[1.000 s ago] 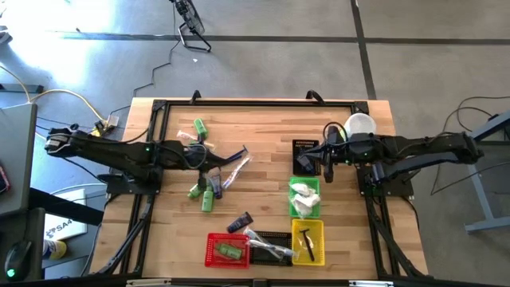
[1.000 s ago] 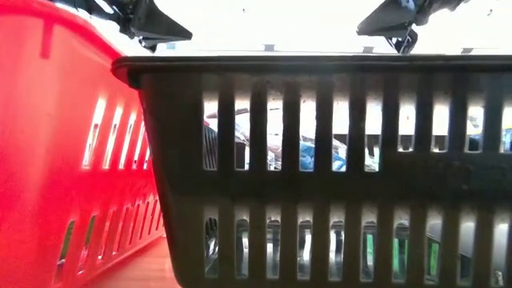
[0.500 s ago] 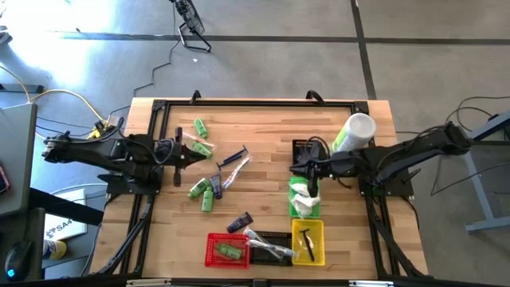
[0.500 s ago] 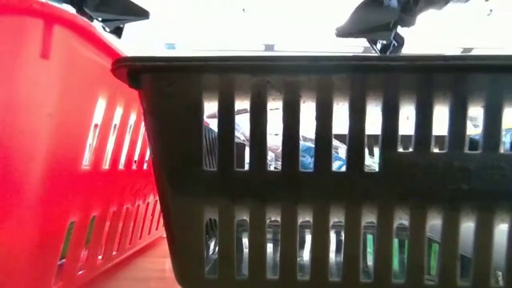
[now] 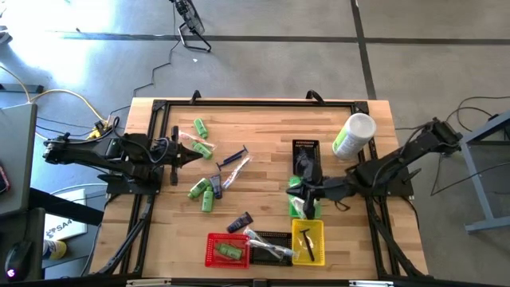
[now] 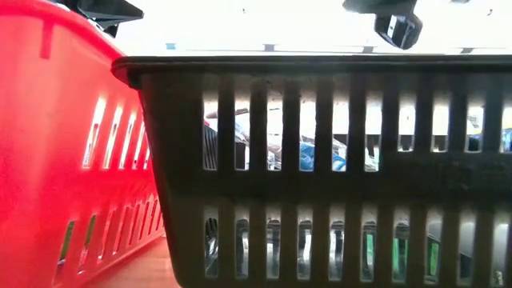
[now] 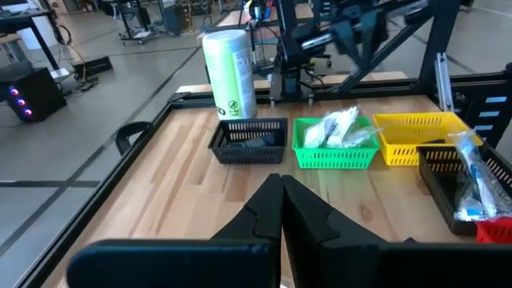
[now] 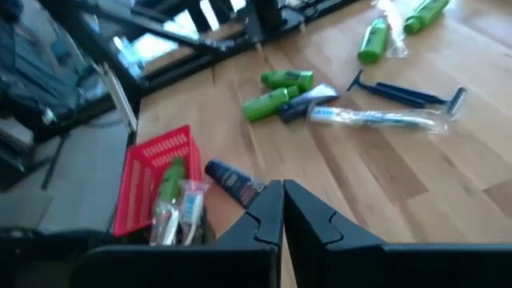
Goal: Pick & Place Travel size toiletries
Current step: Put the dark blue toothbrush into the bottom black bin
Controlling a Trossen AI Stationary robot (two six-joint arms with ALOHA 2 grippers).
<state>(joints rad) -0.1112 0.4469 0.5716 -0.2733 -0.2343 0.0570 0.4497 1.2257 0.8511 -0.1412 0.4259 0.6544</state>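
Right arm has swung down from the black basket to the green one; left arm pulled back toward its edge.

Left gripper [image 5: 185, 151] sits with fingers pressed together, empty, near two green bottles [image 5: 198, 127] at the tabletop's [image 5: 263, 127] left. Loose toiletries spread mid-table: a blue razor [image 5: 231, 158], a wrapped toothbrush [image 5: 233, 171], more bottles [image 5: 199, 191] and a navy tube [image 5: 239, 222]. Right gripper [image 5: 299, 191], fingers closed and empty, hovers over the green basket [image 5: 307, 209] of white packets.

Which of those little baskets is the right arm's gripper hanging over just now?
The green basket, between the black basket and the yellow basket. The right gripper sits above it, jaws shut.
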